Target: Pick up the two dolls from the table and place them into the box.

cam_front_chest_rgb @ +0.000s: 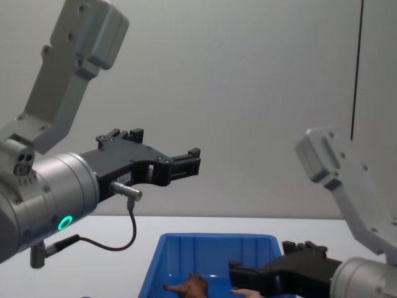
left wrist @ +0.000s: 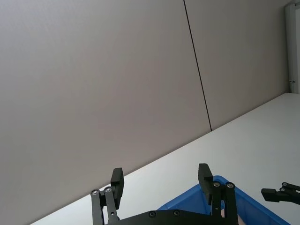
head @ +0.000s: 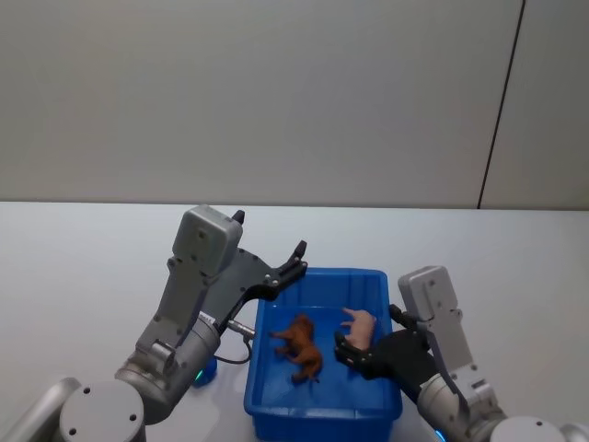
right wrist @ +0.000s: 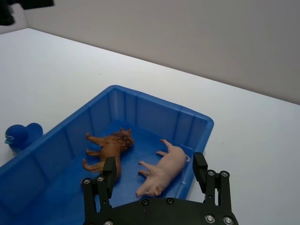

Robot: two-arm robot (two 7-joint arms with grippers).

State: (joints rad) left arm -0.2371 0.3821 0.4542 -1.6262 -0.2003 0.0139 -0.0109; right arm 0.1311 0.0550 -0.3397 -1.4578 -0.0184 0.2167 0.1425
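Item 1, right gripper (right wrist: 154,164): fingers spread wide, holding nothing, poised over the near right part of the box (right wrist: 159,101). Item 2, pink pig-like doll (right wrist: 164,168): lies on its side on the box floor, just beneath and slightly ahead of the right gripper's fingertips and between them, apart from both. Its long axis runs roughly crosswise to the line joining the two fingertips, a little skewed, with the snout toward the gripper. Item 3, reddish-brown dog-like doll (right wrist: 110,147): also on its side on the box floor, just beyond the pig toward the left arm's side, close to the pig but not touching it. Item 4, small blue toy (right wrist: 21,136): on the table (right wrist: 61,61) outside the box wall, well apart from the right gripper. Item 5, left gripper (left wrist: 161,176): raised high above the box's far left corner, fingers spread, empty. It is farther from both dolls than the right gripper. Assessment: both dolls are in the box, so the placing appears done. The right arm is nearer, and its likely next move is a straight lift clear of the pig. The open fingers straddle the pig without contact, so little should snag.
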